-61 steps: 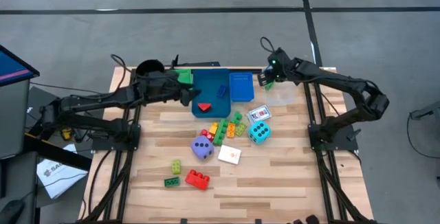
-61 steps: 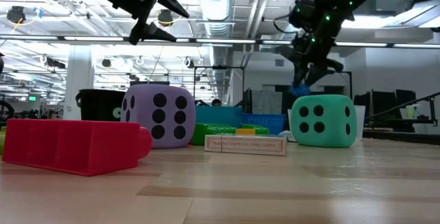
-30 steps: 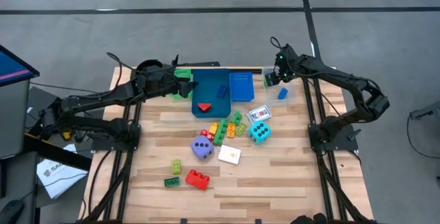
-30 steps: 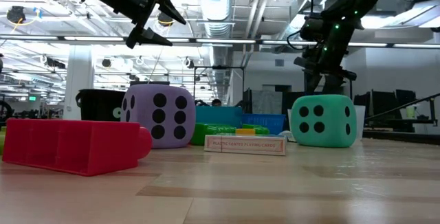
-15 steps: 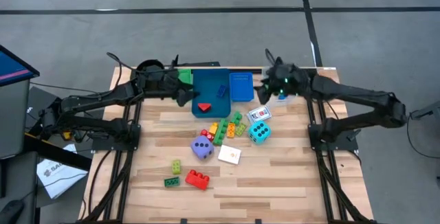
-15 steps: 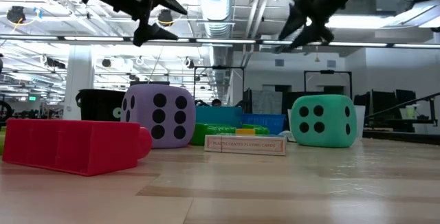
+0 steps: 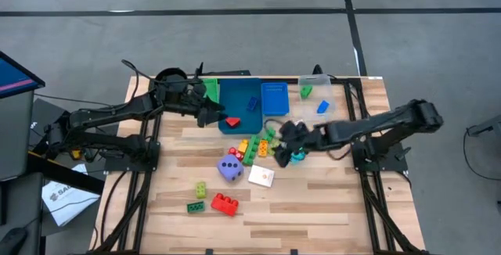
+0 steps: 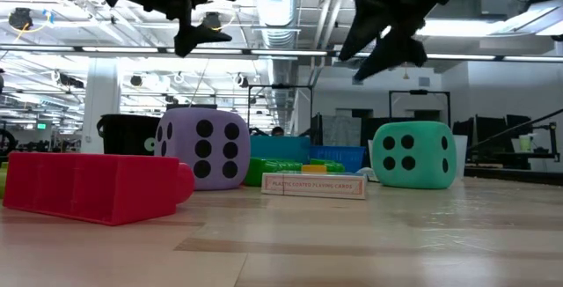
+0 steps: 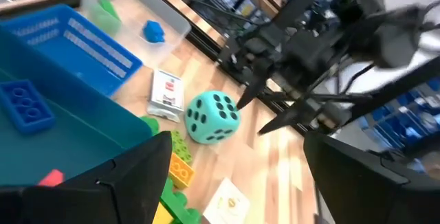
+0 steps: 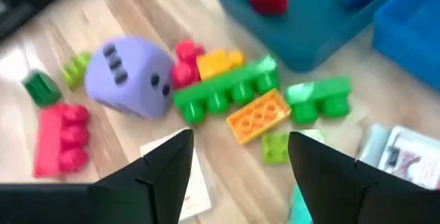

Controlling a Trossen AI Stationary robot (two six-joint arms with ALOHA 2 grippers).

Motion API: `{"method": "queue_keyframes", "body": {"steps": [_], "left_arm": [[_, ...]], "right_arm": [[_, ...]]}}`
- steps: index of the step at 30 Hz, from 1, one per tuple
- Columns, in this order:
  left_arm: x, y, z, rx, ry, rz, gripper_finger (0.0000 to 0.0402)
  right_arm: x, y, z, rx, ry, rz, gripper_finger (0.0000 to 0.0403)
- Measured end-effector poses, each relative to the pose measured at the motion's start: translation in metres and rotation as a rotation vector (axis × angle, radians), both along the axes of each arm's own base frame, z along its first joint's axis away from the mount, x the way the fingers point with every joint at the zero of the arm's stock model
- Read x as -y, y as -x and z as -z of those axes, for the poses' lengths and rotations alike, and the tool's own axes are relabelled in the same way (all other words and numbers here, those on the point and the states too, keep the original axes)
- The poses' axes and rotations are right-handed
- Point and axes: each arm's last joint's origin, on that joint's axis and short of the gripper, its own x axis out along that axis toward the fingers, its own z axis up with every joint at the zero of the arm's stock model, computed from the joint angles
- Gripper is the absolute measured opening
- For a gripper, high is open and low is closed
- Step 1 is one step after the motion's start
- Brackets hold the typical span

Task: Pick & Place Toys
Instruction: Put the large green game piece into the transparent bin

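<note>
The toys lay scattered mid-table: a purple dice cube (image 7: pixel 230 168), a teal dice cube (image 9: pixel 212 117), white picture cards (image 7: pixel 261 177) and a heap of bricks, with a red brick (image 7: pixel 225 203) nearer the front edge. The right gripper (image 7: pixel 282 147) hovered above the heap beside the teal cube, its fingers (image 10: pixel 159 171) spread and empty. The left gripper (image 7: pixel 210 114) hung by the teal tray (image 7: pixel 239 91), its fingers (image 9: pixel 130 174) also parted, holding nothing. One blue brick (image 7: pixel 322 107) sat in the clear tray (image 7: pixel 331 97)

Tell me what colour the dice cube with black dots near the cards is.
Teal dice cube, shown best in the left wrist view.
</note>
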Motion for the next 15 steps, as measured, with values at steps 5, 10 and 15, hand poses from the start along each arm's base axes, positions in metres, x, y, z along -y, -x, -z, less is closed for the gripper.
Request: {"method": "queue_keyframes", "body": {"steps": [5, 10, 15], "left_arm": [[0.001, 0.0, 0.0, 0.002, 0.008, 0.017, 0.0324], [0.001, 0.0, 0.0, 0.003, 0.032, 0.008, 0.0324], [0.0, 0.0, 0.0, 0.004, 0.052, 0.001, 0.0324]], "right_arm": [[-0.013, -0.019, 0.016, -0.053, -0.008, -0.017, 0.0234], [-0.006, -0.028, 0.021, -0.067, -0.009, 0.007, 0.0234], [0.005, -0.028, 0.019, -0.085, 0.052, -0.031, 0.0234]]}}
